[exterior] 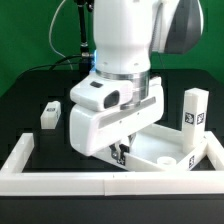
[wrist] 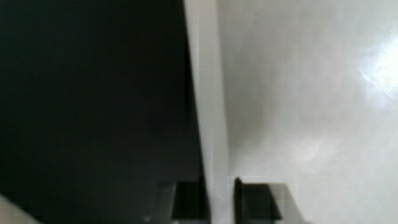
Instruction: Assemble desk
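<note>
Black table (exterior: 30,95) carries the white plastic kit. At the exterior view's left a small block leg (exterior: 50,114) sits alone, its black-and-white tag showing, well apart from the other parts; a long low border wall (exterior: 60,180) runs along the front edge and turns back at the left corner. In the middle the bulky white arm (exterior: 125,40) reaches down, its claw (exterior: 120,155) low at the near-left edge of the desk panel (exterior: 165,150). The wrist view shows the claw (wrist: 226,200) clenched on the panel's thin upright rim (wrist: 210,100), one dark finger (wrist: 192,202) on each side; dark table lies on one side of the rim, the panel's (wrist: 320,100) pale floor on the other. The panel rests flat on the table just behind the wall, toward the exterior view's right; at its far right corner a second leg (exterior: 193,110) stands upright, tag facing the camera; whether it is seated in a socket cannot be told.
</note>
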Controlling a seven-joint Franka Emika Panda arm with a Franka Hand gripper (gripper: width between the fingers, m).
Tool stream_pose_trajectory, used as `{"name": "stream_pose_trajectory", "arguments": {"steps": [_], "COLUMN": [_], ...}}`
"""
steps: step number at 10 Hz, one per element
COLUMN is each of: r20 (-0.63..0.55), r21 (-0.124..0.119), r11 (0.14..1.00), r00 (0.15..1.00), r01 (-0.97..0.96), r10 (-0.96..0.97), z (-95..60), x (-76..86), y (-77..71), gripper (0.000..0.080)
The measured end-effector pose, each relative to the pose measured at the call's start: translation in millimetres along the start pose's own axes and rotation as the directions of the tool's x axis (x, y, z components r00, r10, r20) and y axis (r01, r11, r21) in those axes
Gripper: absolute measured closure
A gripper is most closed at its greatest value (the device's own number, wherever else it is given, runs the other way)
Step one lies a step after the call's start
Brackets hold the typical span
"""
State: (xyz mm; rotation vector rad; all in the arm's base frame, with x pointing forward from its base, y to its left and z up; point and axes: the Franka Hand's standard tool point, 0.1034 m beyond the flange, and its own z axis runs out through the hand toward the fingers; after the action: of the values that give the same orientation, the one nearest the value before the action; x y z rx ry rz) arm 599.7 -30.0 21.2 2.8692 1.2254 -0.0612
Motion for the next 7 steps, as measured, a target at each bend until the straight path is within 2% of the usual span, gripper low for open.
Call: {"name": "stream_pose_trajectory", "arguments": {"steps": [4,5,6,7], "r20": [0.018,0.019,0.016,0.014], "r21": [-0.009,-0.02,-0.038,-0.044], "r11": [0.977,0.967,0.949,0.929], "r00": [0.977,0.967,0.949,0.93], "r01": [0.213,0.256,0.314,0.368], "r10": [-0.213,-0.255,-0.313,-0.368], "z": [0.4,-0.2,-1.9,-2.5], "x": [-4.1,-0.8,12.7,28.6], "y": [3.6,3.6,-1.0,-4.4], "gripper": [0.0739,0.0739,0.074,0.074]}}
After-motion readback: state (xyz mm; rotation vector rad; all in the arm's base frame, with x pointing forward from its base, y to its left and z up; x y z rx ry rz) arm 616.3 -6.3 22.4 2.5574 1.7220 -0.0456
